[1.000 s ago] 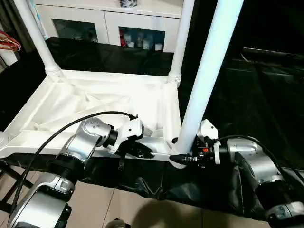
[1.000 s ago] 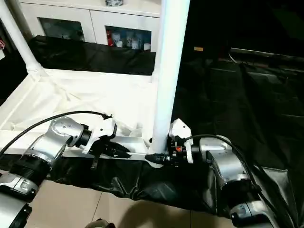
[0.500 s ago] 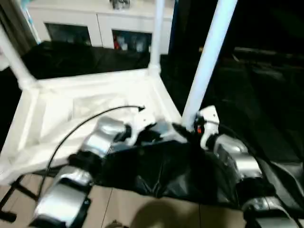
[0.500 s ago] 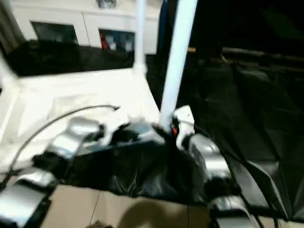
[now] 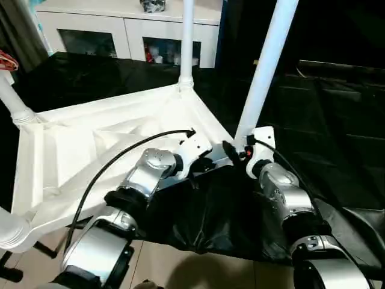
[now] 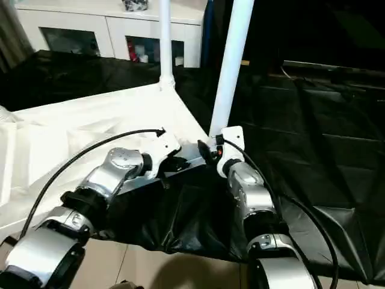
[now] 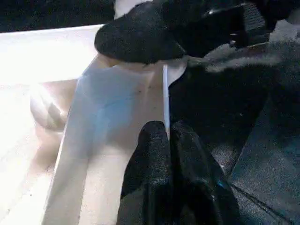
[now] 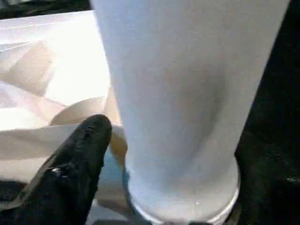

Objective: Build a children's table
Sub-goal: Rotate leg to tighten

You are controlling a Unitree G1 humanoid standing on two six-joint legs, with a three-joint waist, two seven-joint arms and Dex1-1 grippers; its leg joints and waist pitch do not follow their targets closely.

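The children's table lies upside down on the black sheet, its ribbed white top (image 5: 72, 156) turned at an angle. Four legs stand up in their sockets: one at the back (image 5: 186, 42), one at the left (image 5: 13, 99), one at the near left corner and one at the near right corner (image 5: 264, 72). My left gripper (image 5: 207, 164) is shut on the thin near rim of the top (image 7: 165, 93), just left of that corner. My right gripper (image 5: 233, 150) is open at the base of the right leg (image 8: 187, 93). One of its fingers (image 8: 79, 159) stands just beside the leg, and the other is hidden behind it.
The black-sheeted table (image 5: 337, 138) stretches away to the right and back. Behind it stands a white cabinet (image 5: 120, 30) with glass doors. The top's near left corner (image 5: 9, 232) hangs over the front edge above the tiled floor (image 5: 162, 265).
The table top has swung round on the sheet, its near right corner moving away from me, with both grippers following it. The right gripper's fingers have come apart.
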